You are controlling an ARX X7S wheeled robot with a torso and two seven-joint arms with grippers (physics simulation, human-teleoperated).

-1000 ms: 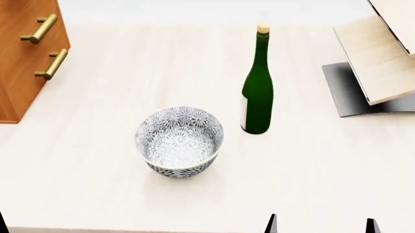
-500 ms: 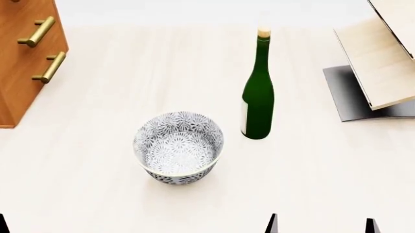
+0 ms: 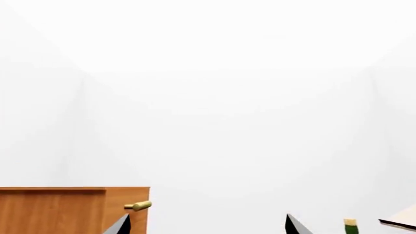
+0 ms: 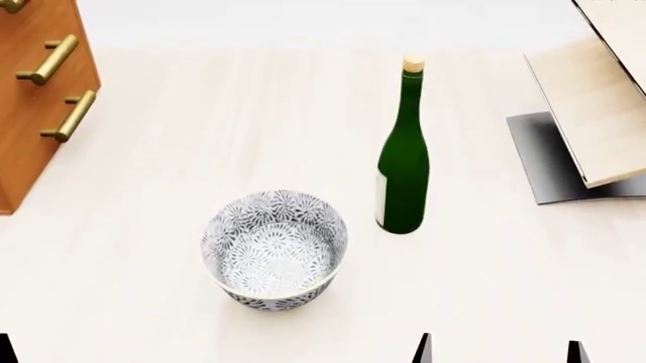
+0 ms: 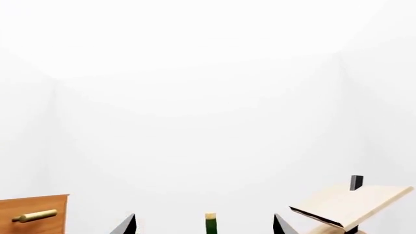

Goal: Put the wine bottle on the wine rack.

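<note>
The wine bottle (image 4: 403,166) stands upright on the pale wood table, dark green with a tan cork and a pale label. Its cork tip shows in the right wrist view (image 5: 211,222) and in the left wrist view (image 3: 350,226). The wine rack (image 4: 595,113) stands at the far right, light slanted boards on a grey base; it also shows in the right wrist view (image 5: 348,202). My right gripper (image 4: 500,352) is open, empty, at the near table edge, well short of the bottle. My left gripper (image 3: 204,226) is open, with one fingertip (image 4: 5,349) in the head view.
A patterned blue-white bowl (image 4: 274,248) sits near and left of the bottle. A brown drawer cabinet (image 4: 41,91) with brass handles stands at the far left. The table (image 4: 202,113) runs across the whole view.
The head view has shifted: bottle, bowl and rack sit lower in the frame and the cabinet further left. Nothing on the table has moved; the grippers hold their place.
</note>
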